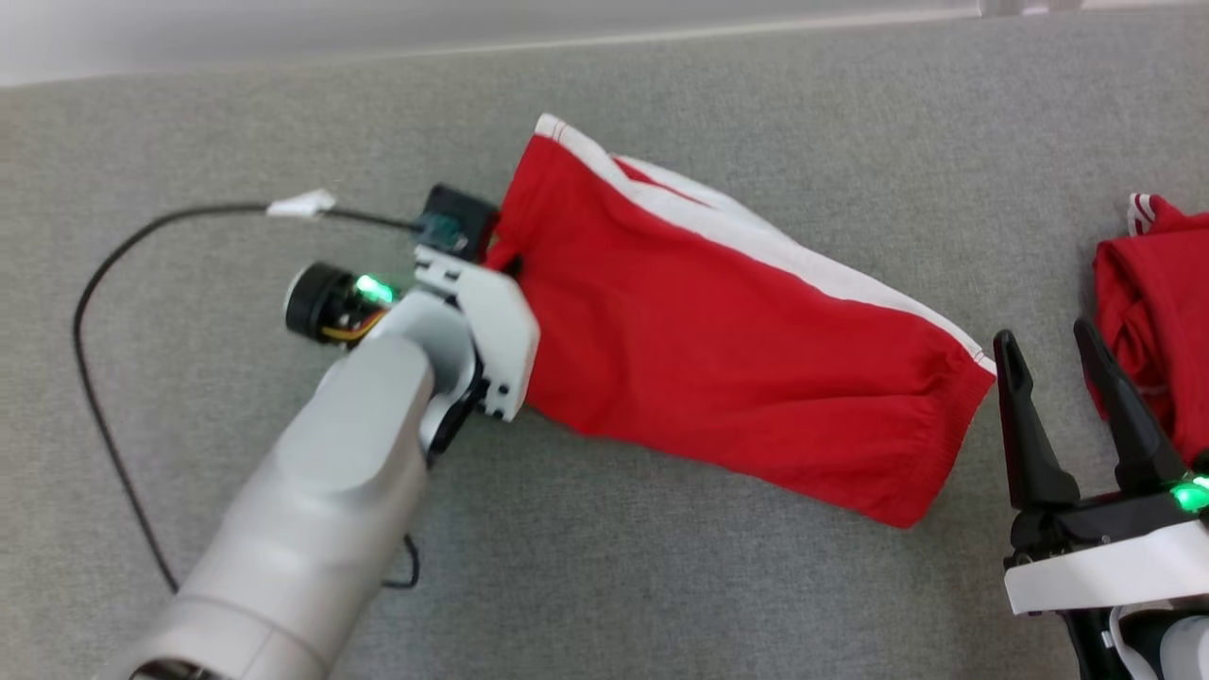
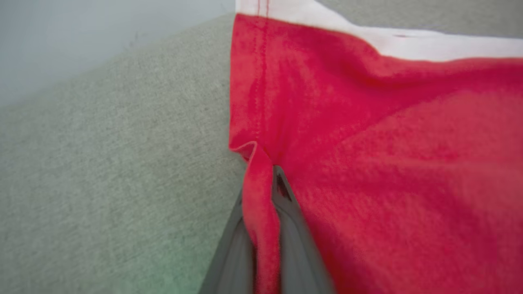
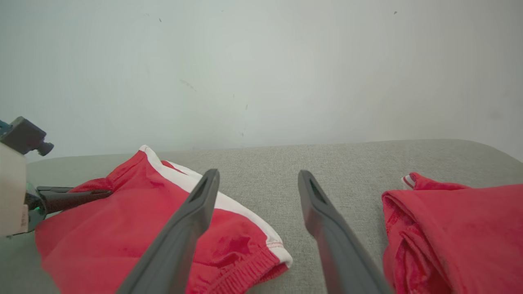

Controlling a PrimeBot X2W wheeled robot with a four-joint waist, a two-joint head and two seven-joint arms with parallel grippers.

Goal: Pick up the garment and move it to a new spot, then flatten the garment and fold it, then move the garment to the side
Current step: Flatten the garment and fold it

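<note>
The garment (image 1: 718,331) is a pair of red shorts with a white side stripe, lying roughly flat across the middle of the grey table (image 1: 661,586). My left gripper (image 1: 505,266) is shut on a small fold of the shorts' left hem; the left wrist view shows the red fabric (image 2: 388,163) pinched between my fingers (image 2: 292,220). My right gripper (image 1: 1044,338) stands open just off the shorts' elastic waistband at the lower right, with nothing between its fingers (image 3: 179,228). The right wrist view shows the shorts (image 3: 114,237) to its left and my left gripper (image 3: 102,192) holding them.
A second red garment (image 1: 1152,302) lies bunched at the right edge, close beside my right gripper, also in the right wrist view (image 3: 457,228). A black cable (image 1: 90,378) loops over the table at the left. A pale wall (image 1: 283,28) runs behind the table's far edge.
</note>
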